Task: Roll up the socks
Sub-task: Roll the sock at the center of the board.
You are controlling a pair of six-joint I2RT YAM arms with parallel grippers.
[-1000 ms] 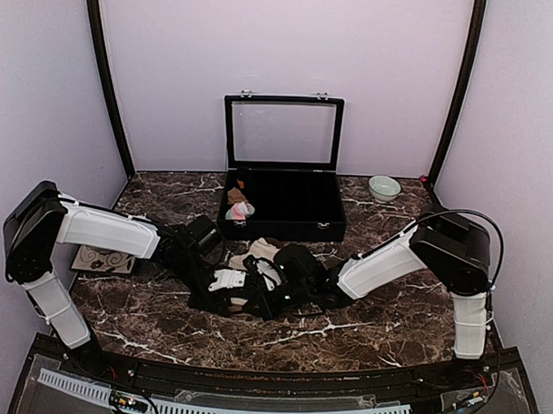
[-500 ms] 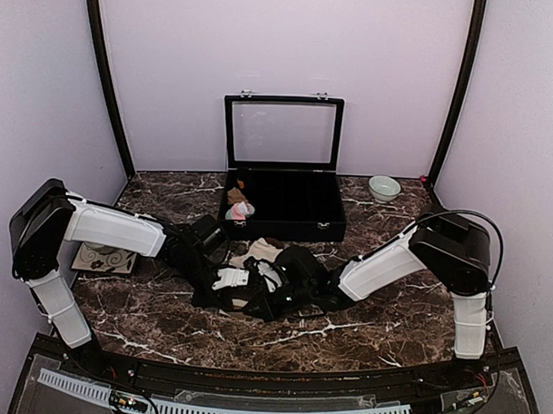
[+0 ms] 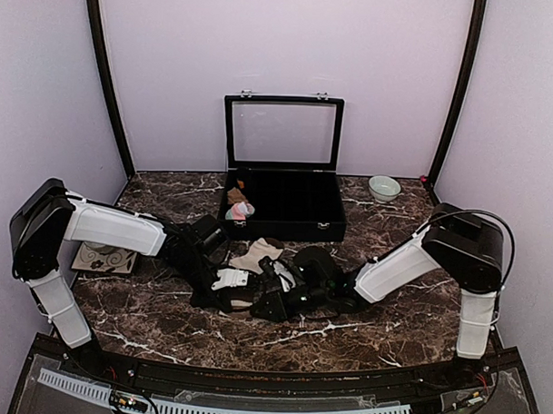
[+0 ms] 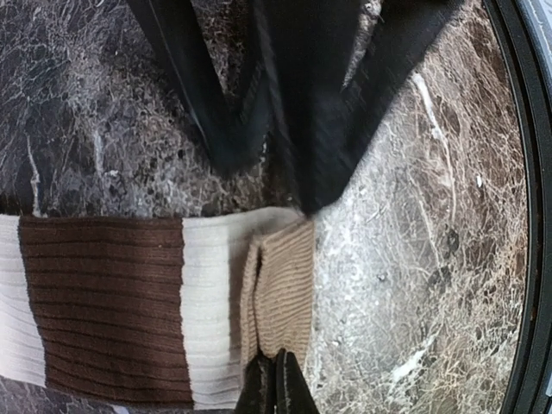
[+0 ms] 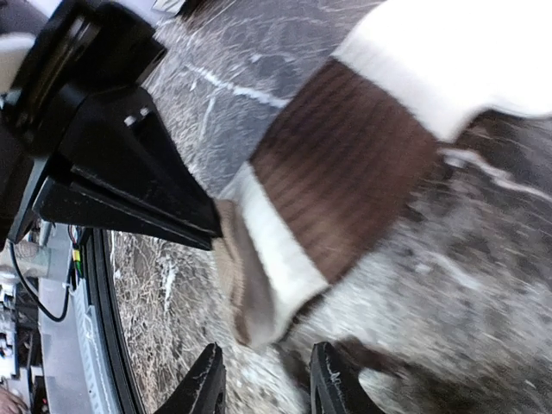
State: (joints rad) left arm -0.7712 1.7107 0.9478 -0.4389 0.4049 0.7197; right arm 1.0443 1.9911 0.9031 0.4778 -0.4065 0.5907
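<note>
The cream-beige ribbed sock with dark brown bands [image 4: 112,310] lies flat on the dark marble-patterned table [image 3: 390,329], just in front of the black hinged display case with a glass lid [image 3: 286,207], a little left of the case's middle. Its tan cuff is at the end farther from the case and is folded into a small ridge.

The left gripper [image 4: 276,384] has its fingertips pressed together on that ridge, pinching the cuff edge. In the right wrist view its black wedge-shaped body meets the same cuff from the side.

The right gripper [image 5: 267,349] comes at the cuff from the opposite side. Its two fingers stand partly apart with bare table between them. The cuff end lies just beyond their tips, and they grip nothing.

The pink sock with white patches [image 3: 241,209] sits bunched at the case's front left corner. Whether it rests inside the end compartment or on the rim cannot be told. A small tan-brown bundle [image 3: 236,195] lies just behind it, inside the case.

The case lid stands upright. A small pale green bowl [image 3: 383,187] sits on the table to the right of the case, apart from it. A square patterned mat [image 3: 100,258] lies well to the case's left, beside the left arm.
</note>
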